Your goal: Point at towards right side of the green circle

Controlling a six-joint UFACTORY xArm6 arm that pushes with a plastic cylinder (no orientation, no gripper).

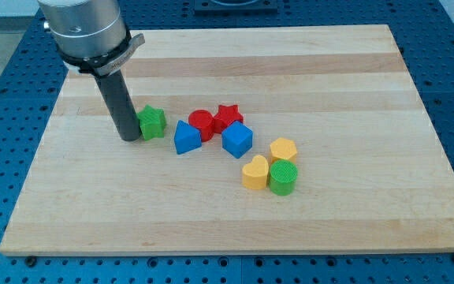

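Observation:
The green circle (283, 178), a short cylinder, stands right of the board's middle, touching a yellow heart (254, 173) on its left and a yellow hexagon (283, 149) just above it. My tip (129, 137) is the lower end of the dark rod, far to the view's left of the green circle. It rests against the left side of a green star (152, 122).
A blue triangle (186, 138), a red circle (202, 123), a red star (228, 117) and a blue cube (237, 140) cluster between my tip and the green circle. The wooden board (353, 87) lies on a blue perforated table.

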